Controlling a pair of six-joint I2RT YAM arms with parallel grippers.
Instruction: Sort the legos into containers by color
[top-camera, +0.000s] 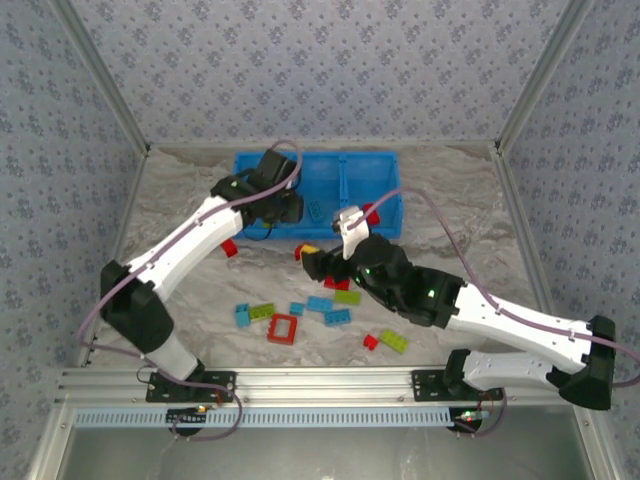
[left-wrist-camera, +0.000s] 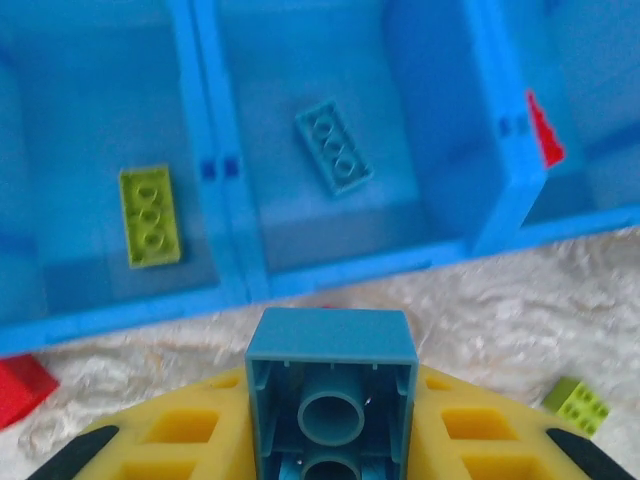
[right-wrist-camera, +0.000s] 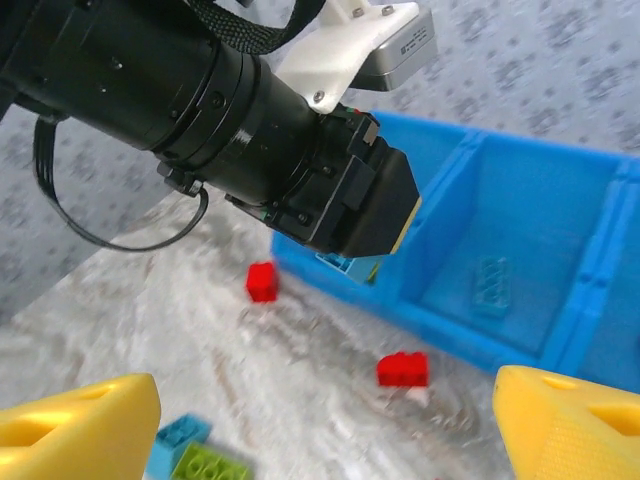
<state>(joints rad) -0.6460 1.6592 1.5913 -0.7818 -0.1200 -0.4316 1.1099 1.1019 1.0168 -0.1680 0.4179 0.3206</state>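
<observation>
Three compartments sit side by side in one blue bin (top-camera: 372, 165), set toward the far edge of the table (top-camera: 460, 200), long side running across. Bare table lies to either side of the bin, widest on the right. Loose bricks crowd the near centre between the two arms: a red frame (top-camera: 283, 328) lying flat with light-blue and lime pieces around it. A lone red brick (top-camera: 230, 247) sits off by the bin's near left corner.

Surface: grey-white marbled sheet. Patterned blue-grey walls (top-camera: 320, 60) close three sides, and a metal rail (top-camera: 320, 380) runs along the near edge.

Left gripper (left-wrist-camera: 332, 445) is at the bin's near wall, yellow fingers (left-wrist-camera: 180, 440) pinching a light-blue brick (left-wrist-camera: 332, 350). Its hollow underside faces the wrist camera. Its long axis runs along the fingers, toward the middle compartment (left-wrist-camera: 300, 230). In that compartment a second light-blue brick (left-wrist-camera: 333, 147) lies on the diagonal, hollow underside up. Left compartment (left-wrist-camera: 90, 120) holds a lime brick (left-wrist-camera: 150, 215), hollow underside up, long axis near parallel to the divider. Right compartment (left-wrist-camera: 600, 100) shows a red piece (left-wrist-camera: 543, 135) behind its wall, mostly hidden.

Right gripper (right-wrist-camera: 328, 400) hangs over open table in front of the bin, fingers spread wide with nothing between them. A small red brick (right-wrist-camera: 403, 369) lies on the table ahead of it.
</observation>
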